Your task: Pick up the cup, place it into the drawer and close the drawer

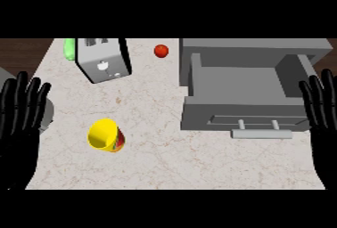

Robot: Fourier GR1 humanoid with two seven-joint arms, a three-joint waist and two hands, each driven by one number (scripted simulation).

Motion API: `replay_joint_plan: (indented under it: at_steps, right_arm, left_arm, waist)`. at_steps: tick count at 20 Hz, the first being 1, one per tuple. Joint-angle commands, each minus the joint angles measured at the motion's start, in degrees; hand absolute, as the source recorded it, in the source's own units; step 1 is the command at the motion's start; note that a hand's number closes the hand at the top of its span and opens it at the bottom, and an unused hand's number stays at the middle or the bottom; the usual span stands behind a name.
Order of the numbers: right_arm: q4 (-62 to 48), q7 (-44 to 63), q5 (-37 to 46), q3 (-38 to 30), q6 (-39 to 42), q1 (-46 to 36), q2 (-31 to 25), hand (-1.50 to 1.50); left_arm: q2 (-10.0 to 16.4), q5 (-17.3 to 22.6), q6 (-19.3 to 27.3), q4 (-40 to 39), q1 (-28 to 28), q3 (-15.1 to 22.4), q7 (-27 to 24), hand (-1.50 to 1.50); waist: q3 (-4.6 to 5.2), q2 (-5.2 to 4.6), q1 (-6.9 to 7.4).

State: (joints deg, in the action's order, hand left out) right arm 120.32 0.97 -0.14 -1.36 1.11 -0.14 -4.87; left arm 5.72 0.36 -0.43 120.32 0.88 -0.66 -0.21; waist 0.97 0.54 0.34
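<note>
1. The yellow cup (105, 135) is on the desk (164, 164), left of the middle and well apart from the drawer (240, 82). It looks tipped, with its open mouth facing up and to the left.
2. The drawer on the right is pulled open, and I can see nothing in it. Its handle (261, 129) points toward the robot.
3. The left robot hand (20, 111) rests at the left edge with its fingers straight up, holding nothing. The right robot hand (321, 104) rests at the right edge the same way.
4. The cup is probably light and hard. Its smooth side could slip (and a round cup may roll).
5. A good place to hold it is around its middle, fingers on one side and thumb on the other, not by the thin rim.
6. The left robot hand is nearer the cup.
</note>
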Motion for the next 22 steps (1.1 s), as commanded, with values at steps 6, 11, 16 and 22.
replay_joint_plan:
  at_steps: [6, 11, 16, 22]
  right_arm:
    - [-2.4, -3.1, 1.5, -0.7, -1.2, -1.4, 1.1, -1.5]
    - [-1.4, 2.4, 5.5, 4.0, 1.0, -0.5, -0.7, -1.5]
    - [-1.0, -2.6, 1.4, -0.3, 5.3, 4.3, -3.0, -1.5]
    - [-8.2, -2.6, 1.4, -2.5, 5.3, -2.2, -3.5, -1.5]
  left_arm:
    - [0.5, 5.2, -7.0, 7.4, 2.2, 6.9, 4.8, -1.5]
    - [-4.7, 12.9, -5.1, 1.8, 7.0, 8.3, 6.7, -1.5]
    - [-3.6, 16.7, -7.5, -6.9, 5.4, 2.5, 3.0, -1.5]
    - [-5.1, 9.1, -6.7, -12.5, 10.4, 3.6, -4.8, -1.5]
  waist:
    - [-0.99, -0.46, -0.1]
    - [-0.95, -0.49, -0.18]
    - [-0.96, -0.55, -0.55]
    - [-0.97, -0.57, -0.23]
